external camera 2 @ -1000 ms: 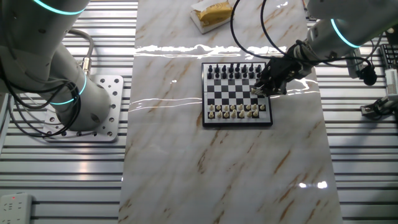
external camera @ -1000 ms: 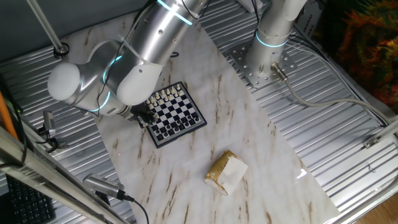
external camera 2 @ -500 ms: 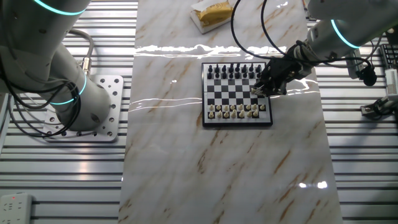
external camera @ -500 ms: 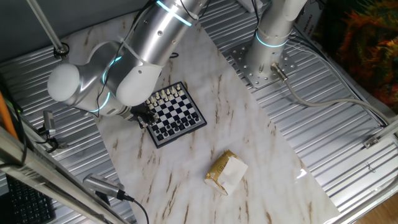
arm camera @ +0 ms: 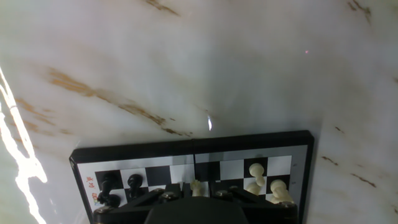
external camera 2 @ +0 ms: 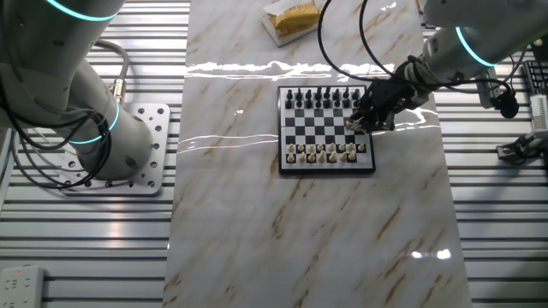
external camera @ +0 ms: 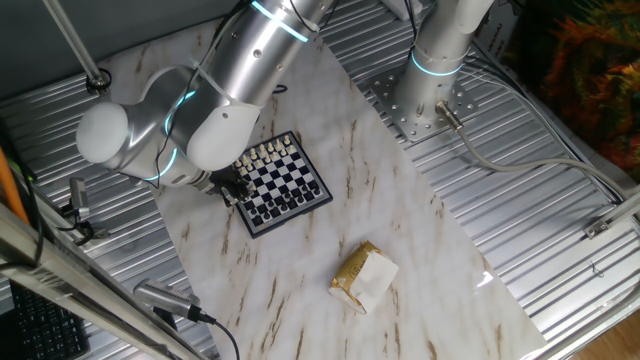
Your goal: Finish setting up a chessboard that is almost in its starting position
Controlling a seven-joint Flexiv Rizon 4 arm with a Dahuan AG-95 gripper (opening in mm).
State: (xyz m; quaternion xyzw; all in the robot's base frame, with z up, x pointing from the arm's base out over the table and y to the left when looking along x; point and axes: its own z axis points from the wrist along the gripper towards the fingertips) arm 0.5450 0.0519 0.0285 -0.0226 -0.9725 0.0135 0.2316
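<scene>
The chessboard [external camera 2: 326, 128] lies mid-table, black pieces along its far row and white pieces along its near rows; it also shows in the first fixed view as the chessboard [external camera: 285, 185]. My gripper [external camera 2: 363, 121] is down over the board's right edge, about halfway between the two rows. In the hand view a small white piece [arm camera: 196, 186] stands between my dark fingers [arm camera: 163, 196], with my gripper [arm camera: 194, 198] at the bottom edge. The fingers are close on both sides of it, and whether they touch it is unclear. In the first fixed view the gripper shows at the board's left edge.
A tan-and-white paper packet [external camera 2: 292, 19] lies at the far end of the marble top, seen also as the packet [external camera: 364, 277]. A second arm's base [external camera 2: 128, 154] stands on the metal plate left of the marble. Ribbed metal flanks the marble on both sides.
</scene>
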